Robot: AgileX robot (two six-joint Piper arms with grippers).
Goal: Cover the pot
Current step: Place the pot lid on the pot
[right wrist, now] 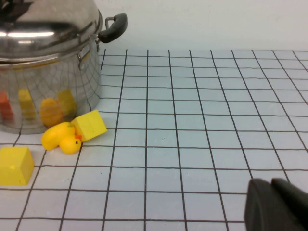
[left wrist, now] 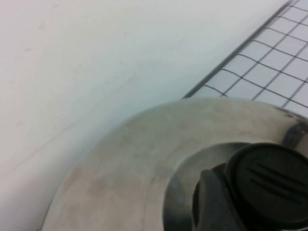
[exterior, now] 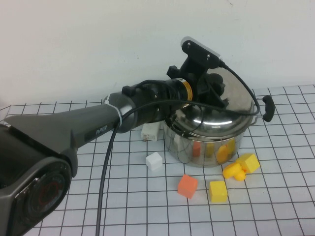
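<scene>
The steel pot [exterior: 206, 145] stands on the gridded table, its right black handle [exterior: 267, 108] showing. My left gripper [exterior: 212, 92] is shut on the black knob [left wrist: 269, 185] of the domed steel lid [exterior: 236, 101]. The lid is tilted, with its near edge low at the pot's rim and its far side raised. The right wrist view shows the pot [right wrist: 48, 91] with the lid [right wrist: 43, 19] on top of it. My right gripper [right wrist: 276, 204] is shut and empty, low over the table to the right of the pot, out of the high view.
A white cube [exterior: 154, 161], an orange cube [exterior: 187, 186], a yellow cube [exterior: 218, 191], a yellow duck [exterior: 235, 171] and a yellow block [exterior: 249, 162] lie in front of the pot. A white block [exterior: 151, 132] sits at its left. The wall is close behind.
</scene>
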